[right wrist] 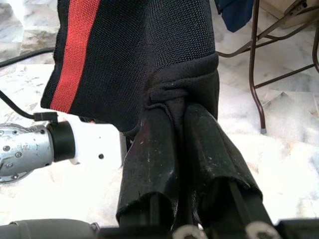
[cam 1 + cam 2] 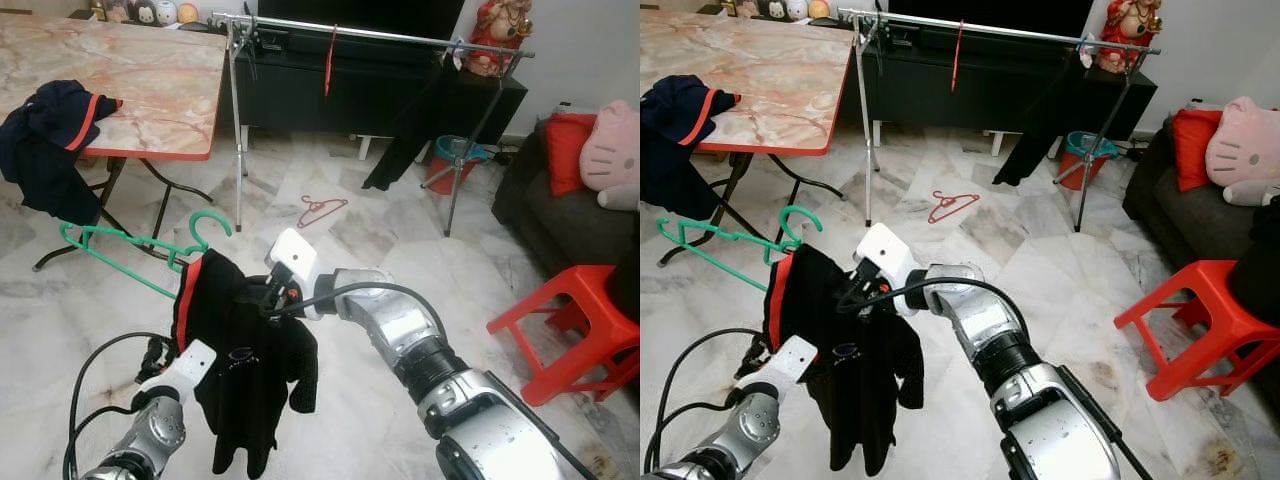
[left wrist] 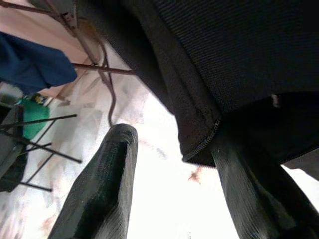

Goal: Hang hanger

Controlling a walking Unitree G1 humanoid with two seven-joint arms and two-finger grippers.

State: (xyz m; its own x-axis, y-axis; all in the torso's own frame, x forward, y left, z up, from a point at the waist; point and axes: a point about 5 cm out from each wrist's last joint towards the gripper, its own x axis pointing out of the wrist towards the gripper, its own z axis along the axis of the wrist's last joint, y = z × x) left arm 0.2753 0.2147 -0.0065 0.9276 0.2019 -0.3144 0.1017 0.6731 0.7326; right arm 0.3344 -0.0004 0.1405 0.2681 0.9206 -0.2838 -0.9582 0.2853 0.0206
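Right hand (image 1: 172, 107) pinches ribbed black knit jacket (image 2: 240, 350) draped on hooked green hanger (image 2: 130, 245); left hand (image 3: 174, 164) spread.

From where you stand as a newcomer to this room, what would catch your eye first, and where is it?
First, the black garment with a red stripe hanging in the foreground on a green hanger, with the right gripper shut on its cloth and the left gripper open beneath it. Beyond stands the metal clothes rail, with a red hanger lying on the marble floor before it.
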